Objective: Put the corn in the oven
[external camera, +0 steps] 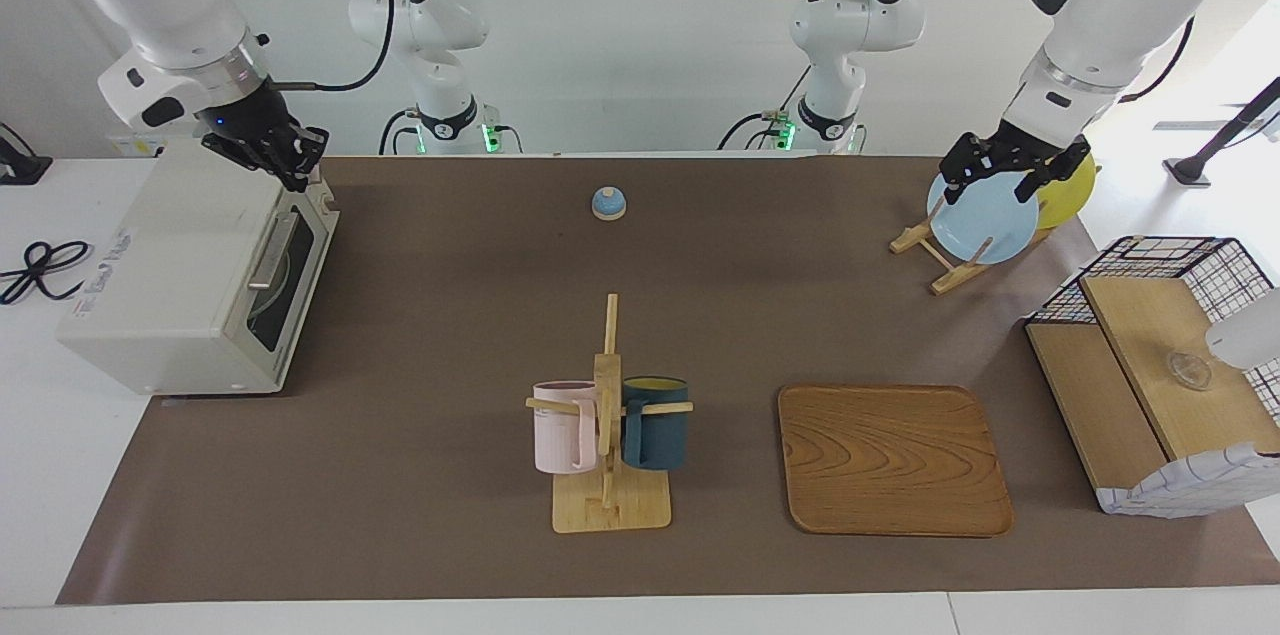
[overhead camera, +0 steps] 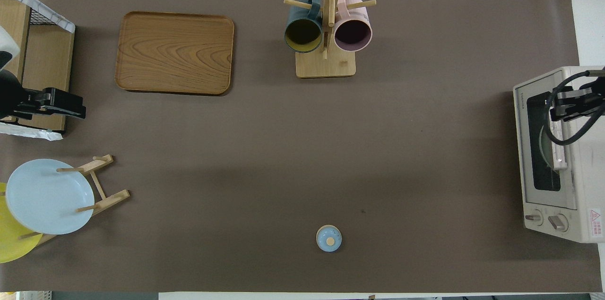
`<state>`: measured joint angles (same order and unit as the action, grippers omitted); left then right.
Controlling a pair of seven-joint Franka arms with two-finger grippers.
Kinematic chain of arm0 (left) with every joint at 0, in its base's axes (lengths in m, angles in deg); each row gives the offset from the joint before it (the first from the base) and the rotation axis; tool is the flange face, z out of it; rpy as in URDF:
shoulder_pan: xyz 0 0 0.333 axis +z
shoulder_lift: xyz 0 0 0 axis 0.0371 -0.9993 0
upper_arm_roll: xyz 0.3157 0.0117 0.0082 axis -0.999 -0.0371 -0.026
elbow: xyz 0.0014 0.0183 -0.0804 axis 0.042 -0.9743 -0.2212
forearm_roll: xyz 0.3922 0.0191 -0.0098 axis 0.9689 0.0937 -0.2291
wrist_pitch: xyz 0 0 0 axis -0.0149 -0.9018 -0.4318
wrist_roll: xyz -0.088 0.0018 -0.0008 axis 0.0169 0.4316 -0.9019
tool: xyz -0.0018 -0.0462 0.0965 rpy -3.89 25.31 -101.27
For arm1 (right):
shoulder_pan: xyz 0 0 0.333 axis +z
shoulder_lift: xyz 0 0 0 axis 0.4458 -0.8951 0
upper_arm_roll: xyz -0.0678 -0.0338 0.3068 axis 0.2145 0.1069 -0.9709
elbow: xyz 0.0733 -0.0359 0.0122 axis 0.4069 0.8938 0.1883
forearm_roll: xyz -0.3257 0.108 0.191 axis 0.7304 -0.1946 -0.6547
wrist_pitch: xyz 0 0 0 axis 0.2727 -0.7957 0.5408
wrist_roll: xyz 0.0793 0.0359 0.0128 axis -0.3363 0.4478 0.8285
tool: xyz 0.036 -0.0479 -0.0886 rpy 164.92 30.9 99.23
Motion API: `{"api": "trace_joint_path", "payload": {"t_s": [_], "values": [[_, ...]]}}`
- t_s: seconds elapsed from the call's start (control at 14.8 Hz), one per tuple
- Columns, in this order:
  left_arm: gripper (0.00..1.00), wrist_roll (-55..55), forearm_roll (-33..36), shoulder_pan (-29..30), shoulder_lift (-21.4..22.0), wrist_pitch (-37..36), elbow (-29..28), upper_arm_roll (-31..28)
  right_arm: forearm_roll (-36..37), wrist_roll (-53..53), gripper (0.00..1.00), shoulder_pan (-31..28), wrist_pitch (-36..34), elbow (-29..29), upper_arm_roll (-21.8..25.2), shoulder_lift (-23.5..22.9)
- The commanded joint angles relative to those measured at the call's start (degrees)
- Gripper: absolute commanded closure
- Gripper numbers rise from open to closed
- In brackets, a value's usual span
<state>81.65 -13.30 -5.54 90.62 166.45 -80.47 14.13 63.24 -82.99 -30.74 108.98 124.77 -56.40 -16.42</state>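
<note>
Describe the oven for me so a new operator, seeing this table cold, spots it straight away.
Start at the right arm's end of the brown table mat, where the right gripper hangs over one big box. That box is the cream-white toaster oven, with a dark glass door, a bar handle and two knobs. Nothing else on the table is a closed white box; the wire-and-wood basket at the left arm's end is open.

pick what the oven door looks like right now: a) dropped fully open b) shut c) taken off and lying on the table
b: the oven door stands flush against the oven's front with its bar handle up against it, and no corn shows anywhere on the table.
</note>
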Motion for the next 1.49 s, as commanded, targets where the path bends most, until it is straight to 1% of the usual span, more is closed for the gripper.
{"api": "trace_joint_path", "payload": {"t_s": [0.0,0.27,0.34,0.41,0.47,0.61,0.88,1.02,1.42], "values": [[0.00,-0.53,1.25,0.60,0.79,0.56,-0.48,0.50,-0.94,1.24,0.00,1.36,-2.70,-1.59,-1.54,0.52],[0.00,-0.53,1.25,0.60,0.70,0.56,-0.48,0.50,-1.02,1.16,0.00,2.33,-4.02,-1.59,-1.45,1.22],[0.00,-0.53,1.33,0.60,0.79,0.56,-0.48,0.50,-0.42,1.07,0.00,3.64,-3.67,-1.07,-0.84,1.93],[0.00,-0.53,1.25,0.60,0.79,0.56,-0.48,0.50,-0.32,1.07,0.00,7.22,-3.41,-0.45,1.78,2.80],[0.00,-0.53,1.33,0.60,0.70,0.56,-0.48,0.50,-0.50,0.81,0.00,9.08,-2.97,0.69,4.50,3.77],[0.00,-0.53,1.25,0.60,0.79,0.56,-0.48,0.50,-0.58,0.02,0.00,9.19,-0.86,2.62,4.70,5.35],[0.00,-0.53,1.33,0.60,0.70,0.56,-0.48,0.50,-0.59,-0.25,0.00,8.13,0.55,2.89,4.88,5.10],[0.00,-0.53,1.33,0.60,0.79,0.56,-0.48,0.50,-0.59,-0.34,0.00,6.56,0.99,2.90,4.79,4.92],[0.00,-0.53,1.33,0.60,0.79,0.56,-0.48,0.50,-0.32,-0.34,0.00,6.46,1.69,2.37,4.70,4.57]]}}
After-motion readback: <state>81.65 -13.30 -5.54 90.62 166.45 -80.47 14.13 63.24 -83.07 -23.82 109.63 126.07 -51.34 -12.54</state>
